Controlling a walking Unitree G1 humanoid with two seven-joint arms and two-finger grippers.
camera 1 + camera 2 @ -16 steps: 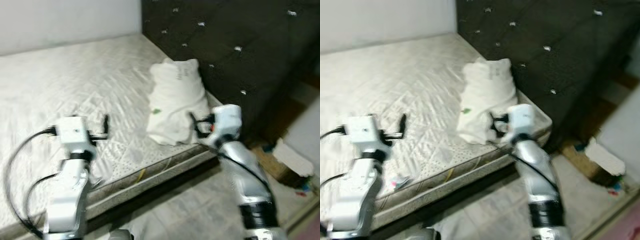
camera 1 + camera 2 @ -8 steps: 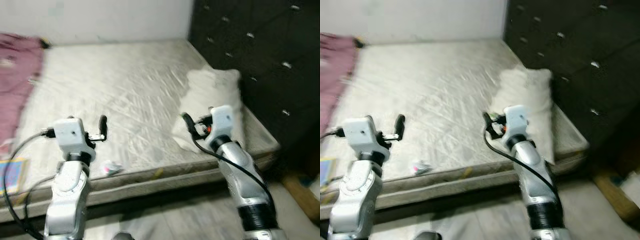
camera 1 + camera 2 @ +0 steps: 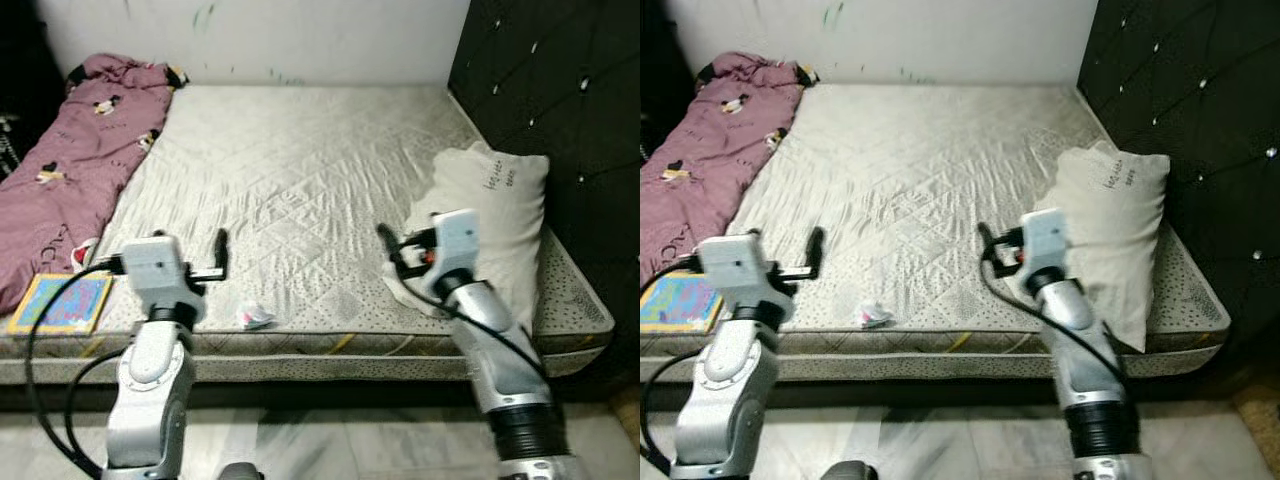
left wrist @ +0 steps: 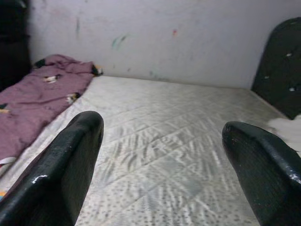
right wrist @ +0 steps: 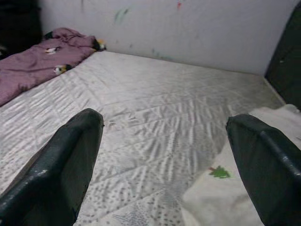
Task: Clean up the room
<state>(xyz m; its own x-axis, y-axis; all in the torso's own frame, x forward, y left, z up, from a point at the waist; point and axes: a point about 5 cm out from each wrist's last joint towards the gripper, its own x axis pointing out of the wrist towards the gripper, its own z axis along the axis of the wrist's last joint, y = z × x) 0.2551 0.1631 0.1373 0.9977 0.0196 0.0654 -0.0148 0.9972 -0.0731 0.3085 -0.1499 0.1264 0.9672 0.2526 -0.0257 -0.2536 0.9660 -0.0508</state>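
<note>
With both tools spread and empty above the near edge of the bed [image 3: 300, 150], the small crumpled wrapper [image 3: 254, 317] lying between them by the mattress edge is best approached from above by the left tool [image 3: 221, 262], pinched at its middle.

Tufted dark headboard [image 3: 560, 90] (wall [image 3: 300, 35] behind)

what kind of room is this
Most likely a bedroom: a bare quilted mattress against a dark tufted headboard, with a white pillow at its head and a pink blanket bunched along the left end.
</note>
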